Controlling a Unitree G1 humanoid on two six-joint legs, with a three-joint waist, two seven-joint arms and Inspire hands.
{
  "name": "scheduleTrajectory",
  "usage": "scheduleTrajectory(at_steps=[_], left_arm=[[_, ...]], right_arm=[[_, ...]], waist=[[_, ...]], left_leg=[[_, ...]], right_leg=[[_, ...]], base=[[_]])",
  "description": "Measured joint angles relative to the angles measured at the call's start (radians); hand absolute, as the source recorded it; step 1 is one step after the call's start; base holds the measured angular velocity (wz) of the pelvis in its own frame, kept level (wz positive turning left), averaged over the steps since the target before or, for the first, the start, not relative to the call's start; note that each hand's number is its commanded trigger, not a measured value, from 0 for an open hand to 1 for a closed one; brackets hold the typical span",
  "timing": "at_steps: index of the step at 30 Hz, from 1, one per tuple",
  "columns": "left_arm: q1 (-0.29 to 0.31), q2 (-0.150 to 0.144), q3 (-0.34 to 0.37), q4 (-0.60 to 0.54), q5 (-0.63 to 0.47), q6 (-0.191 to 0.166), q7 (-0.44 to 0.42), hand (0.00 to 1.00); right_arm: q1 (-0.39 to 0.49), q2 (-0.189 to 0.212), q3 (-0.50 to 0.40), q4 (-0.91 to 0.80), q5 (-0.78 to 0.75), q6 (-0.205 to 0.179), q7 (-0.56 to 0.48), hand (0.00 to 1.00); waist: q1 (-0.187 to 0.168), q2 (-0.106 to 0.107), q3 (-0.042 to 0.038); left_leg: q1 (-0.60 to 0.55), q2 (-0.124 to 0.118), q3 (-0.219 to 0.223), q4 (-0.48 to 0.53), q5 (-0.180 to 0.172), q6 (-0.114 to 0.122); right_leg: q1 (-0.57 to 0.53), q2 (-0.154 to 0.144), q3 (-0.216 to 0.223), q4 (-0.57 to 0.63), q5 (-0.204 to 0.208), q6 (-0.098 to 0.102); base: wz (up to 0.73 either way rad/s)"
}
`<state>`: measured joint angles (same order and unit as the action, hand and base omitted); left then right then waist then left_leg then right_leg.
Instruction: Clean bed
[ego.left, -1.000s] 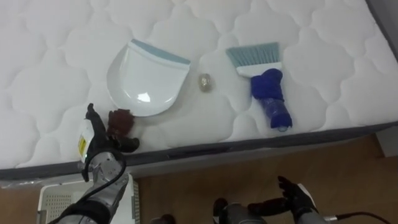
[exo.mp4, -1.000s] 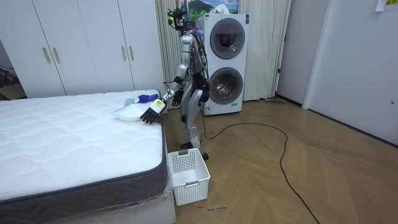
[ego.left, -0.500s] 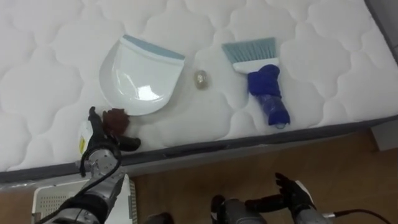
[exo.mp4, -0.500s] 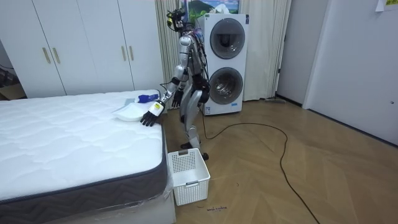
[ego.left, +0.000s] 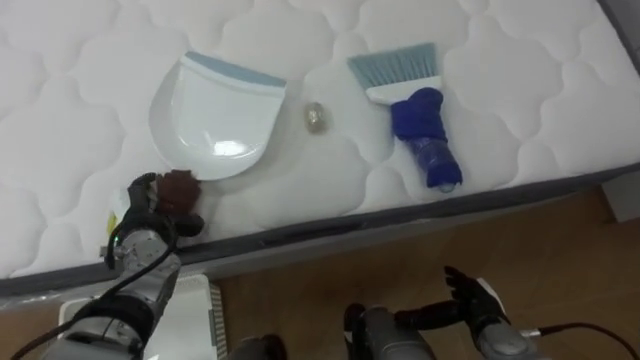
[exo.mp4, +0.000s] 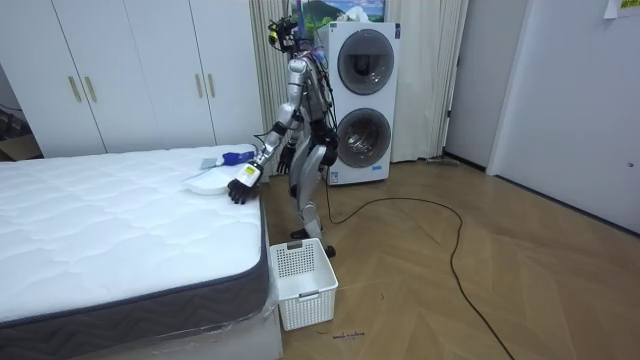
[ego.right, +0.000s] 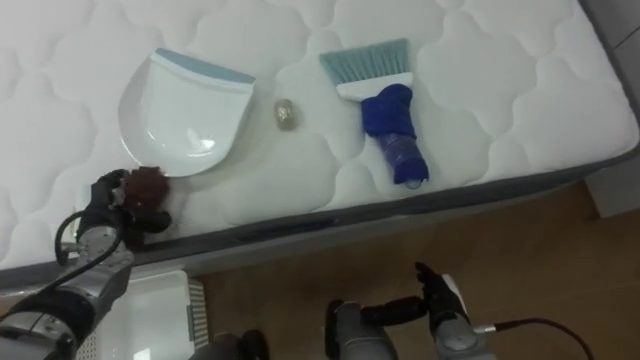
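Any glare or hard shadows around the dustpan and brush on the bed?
Left eye view: a small bright glare patch on the white plastic dustpan, towards its handle end; the blue-handled brush throws only a soft shadow on the white quilted mattress. Room view: even light, no hard shadows across the mattress.

No lettering legible anywhere.
- Upper right of the room view: yellow sheet on the wall, print too small.
- Top centre: picture above the washing machines, no words made out.
- Lower left, eye view: yellow label by the left robot hand, unreadable.
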<state>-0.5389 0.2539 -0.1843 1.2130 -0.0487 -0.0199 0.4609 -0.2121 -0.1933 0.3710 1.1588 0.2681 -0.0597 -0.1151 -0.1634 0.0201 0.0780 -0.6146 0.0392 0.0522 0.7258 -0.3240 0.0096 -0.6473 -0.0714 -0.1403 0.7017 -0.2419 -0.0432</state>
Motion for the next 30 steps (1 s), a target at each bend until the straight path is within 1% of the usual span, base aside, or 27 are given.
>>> scheduleTrajectory(at_steps=[1,3,4,6,8,10,12,13,15,17,21,27,28,29,30], left_arm=[[-0.005,0.004,-0.001,0.006,0.000,0.002,-0.001,1.00],[-0.018,0.015,-0.019,0.024,0.004,0.017,-0.008,1.00],[-0.021,0.015,-0.019,0.025,0.008,0.021,-0.008,1.00],[-0.036,0.021,-0.015,0.029,0.015,0.042,-0.007,1.00],[-0.040,0.029,-0.018,0.030,0.021,0.047,-0.011,1.00],[-0.040,0.030,-0.018,0.030,0.019,0.051,-0.014,1.00],[-0.040,0.020,-0.018,0.032,0.019,0.067,-0.017,1.00],[-0.040,0.017,-0.018,0.035,0.019,0.069,-0.020,1.00],[-0.039,-0.002,-0.026,0.043,0.020,0.089,-0.051,1.00],[-0.039,-0.016,-0.027,0.043,0.019,0.092,-0.060,1.00],[-0.039,-0.017,-0.024,0.045,0.022,0.108,-0.063,1.00],[-0.039,-0.019,-0.017,0.064,0.022,0.110,-0.079,1.00],[-0.039,-0.019,-0.018,0.064,0.023,0.113,-0.079,1.00],[-0.039,-0.019,-0.023,0.065,0.025,0.123,-0.080,1.00],[-0.035,-0.019,-0.026,0.067,0.056,0.127,-0.081,1.00]], right_arm=[[0.000,0.000,0.000,-0.001,0.000,0.002,-0.001,0.00],[-0.001,0.000,0.001,-0.002,0.000,0.008,-0.003,0.00],[-0.001,0.000,0.001,-0.002,0.000,0.008,-0.004,0.00],[-0.001,0.001,0.002,-0.005,0.000,0.010,-0.006,0.00],[-0.001,0.000,0.002,-0.009,0.000,0.017,-0.008,0.00],[0.000,0.000,0.002,-0.013,0.000,0.018,-0.012,0.00],[0.000,0.000,0.003,-0.016,0.000,0.018,-0.014,0.00],[0.000,0.000,0.004,-0.017,0.000,0.019,-0.014,0.00],[0.004,0.000,0.005,-0.024,-0.001,0.021,-0.016,0.00],[0.004,0.000,0.005,-0.030,-0.001,0.031,-0.017,0.00],[0.005,0.000,0.012,-0.038,0.001,0.039,-0.026,0.00],[0.005,0.003,0.022,-0.037,0.001,0.039,-0.034,0.00],[0.005,0.004,0.022,-0.037,0.001,0.039,-0.036,0.00],[0.005,0.005,0.023,-0.036,0.004,0.039,-0.036,0.00],[0.006,0.005,0.022,-0.035,0.009,0.039,-0.036,0.00]], waist=[[0.000,0.000,0.0000],[-0.001,0.000,-0.0001],[-0.001,0.000,-0.0001],[-0.001,0.000,-0.0001],[-0.002,0.000,-0.0001],[-0.002,0.000,-0.0001],[-0.005,0.000,-0.0001],[-0.007,0.000,-0.0002],[-0.011,0.001,-0.0005],[-0.012,0.001,-0.0007],[-0.017,0.001,-0.0011],[-0.022,0.002,-0.0014],[-0.023,0.002,-0.0014],[-0.024,0.002,-0.0015],[-0.023,0.003,-0.0019]], left_leg=[[0.000,0.000,0.000,0.000,0.000,0.000],[0.001,-0.001,0.001,0.000,-0.001,0.001],[0.001,-0.001,0.001,-0.001,-0.001,0.001],[0.000,-0.001,0.000,-0.002,-0.001,0.002],[0.001,-0.001,0.000,-0.004,-0.001,0.002],[0.001,-0.002,0.000,-0.006,-0.001,0.002],[0.001,-0.005,-0.001,-0.007,-0.001,0.002],[0.001,-0.006,-0.001,-0.008,-0.001,0.002],[0.001,-0.008,-0.001,-0.009,-0.001,0.003],[0.002,-0.008,-0.001,-0.009,-0.002,0.003],[0.008,-0.009,0.004,-0.009,-0.002,0.003],[0.020,-0.006,0.012,-0.008,-0.001,0.004],[0.021,-0.005,0.012,-0.008,-0.001,0.004],[0.024,-0.005,0.012,-0.009,-0.001,0.004],[0.029,-0.005,0.014,-0.012,-0.001,0.004]], right_leg=[[0.000,-0.001,0.000,0.000,0.000,0.000],[0.002,-0.001,0.000,-0.002,0.000,0.001],[0.002,-0.001,0.000,-0.003,0.000,0.001],[0.002,-0.001,0.001,-0.003,0.000,0.002],[0.002,-0.001,0.001,-0.005,0.000,0.002],[0.002,-0.003,0.000,-0.005,0.000,0.002],[0.002,-0.007,-0.003,-0.005,-0.001,0.002],[0.002,-0.008,-0.004,-0.005,-0.001,0.002],[0.003,-0.010,-0.007,-0.004,-0.002,0.005],[0.004,-0.010,-0.008,-0.005,-0.002,0.005],[0.004,-0.010,-0.001,-0.002,-0.002,0.005],[0.012,-0.010,0.001,0.000,-0.002,0.004],[0.013,-0.010,0.000,0.000,-0.002,0.004],[0.016,-0.010,0.000,0.000,-0.002,0.004],[0.020,-0.009,0.000,-0.003,-0.002,0.003]], base=[[0.00],[0.00],[0.00],[0.00],[0.00],[0.00],[0.03],[0.04],[0.02],[0.00],[-0.04],[-0.03],[0.00],[0.00],[0.00]])
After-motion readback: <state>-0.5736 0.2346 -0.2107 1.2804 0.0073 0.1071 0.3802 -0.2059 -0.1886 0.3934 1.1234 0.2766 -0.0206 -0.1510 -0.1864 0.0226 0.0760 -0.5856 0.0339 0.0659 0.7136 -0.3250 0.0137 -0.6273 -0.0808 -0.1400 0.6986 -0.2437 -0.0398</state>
